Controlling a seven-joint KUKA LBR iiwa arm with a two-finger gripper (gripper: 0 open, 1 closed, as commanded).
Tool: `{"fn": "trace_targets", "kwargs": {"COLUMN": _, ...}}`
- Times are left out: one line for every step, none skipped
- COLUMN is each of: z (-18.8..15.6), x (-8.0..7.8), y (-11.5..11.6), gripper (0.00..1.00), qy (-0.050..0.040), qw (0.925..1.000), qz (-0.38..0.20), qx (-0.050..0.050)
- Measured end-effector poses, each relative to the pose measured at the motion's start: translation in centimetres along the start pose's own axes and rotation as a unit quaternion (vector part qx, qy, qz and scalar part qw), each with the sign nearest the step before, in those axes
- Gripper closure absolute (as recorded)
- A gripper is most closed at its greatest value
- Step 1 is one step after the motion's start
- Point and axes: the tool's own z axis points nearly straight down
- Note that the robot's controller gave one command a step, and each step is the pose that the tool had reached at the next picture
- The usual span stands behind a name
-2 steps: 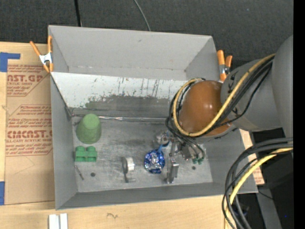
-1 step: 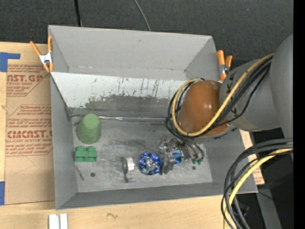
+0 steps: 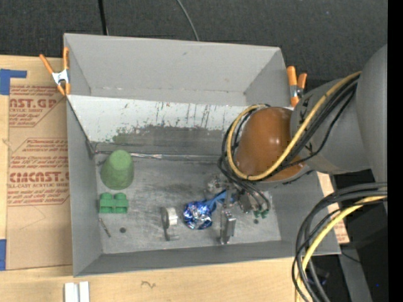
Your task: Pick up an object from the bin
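- Blue crumpled wrapper [image 3: 200, 214]: shiny, w/ white flecks, lying on the bin floor in the front-right part, nr the front wall. A thin blue tail sticks out up-right toward the arm.
- Hand [image 3: 225, 227]: low in the bin, just right of the wrapper, tip down nr the floor. Can't tell whether it's wide or narrow, nor whether it touches the wrapper.
- Orange cover [image 3: 267, 145]: on the wrist directly above the hand, ringed by yellow-black cables [image 3: 234, 137]. The arm comes in from the right.
- Silver-grey cylinder [image 3: 169, 219]: small, just left of the wrapper but apart from it, also nr the front wall.
- Green brick [image 3: 113, 203]: 1 piece w/ 2 studs, well apart at the left side of the floor.
- Green cup [image 3: 118, 168]: just behind the brick, not touching it, close to the left wall.
- Dark speck [image 3: 123, 230]: tiny, front-left, btwn the brick & the front wall.
- Bin [image 3: 170, 68]: grey metal, sloped walls, scuffed back wall.
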Motion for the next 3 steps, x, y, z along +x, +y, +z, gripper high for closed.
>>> {"fn": "trace_targets", "kwargs": {"z": -0.1, "x": -0.2, "y": 0.0, "gripper": 1.00, "qy": -0.0034, "qw": 1.0000, "qz": 0.000, "qx": 0.000}}
{"fn": "trace_targets", "kwargs": {"z": -0.1, "x": 1.9, "y": 1.2, "gripper": 1.00, "qy": -0.0035, "qw": 1.0000, "qz": 0.003, "qx": 0.000}}
{"fn": "trace_targets", "kwargs": {"z": -13.3, "x": 2.5, "y": -1.2, "gripper": 1.00, "qy": -0.0048, "qw": 0.9980, "qz": -0.063, "qx": 0.002}}
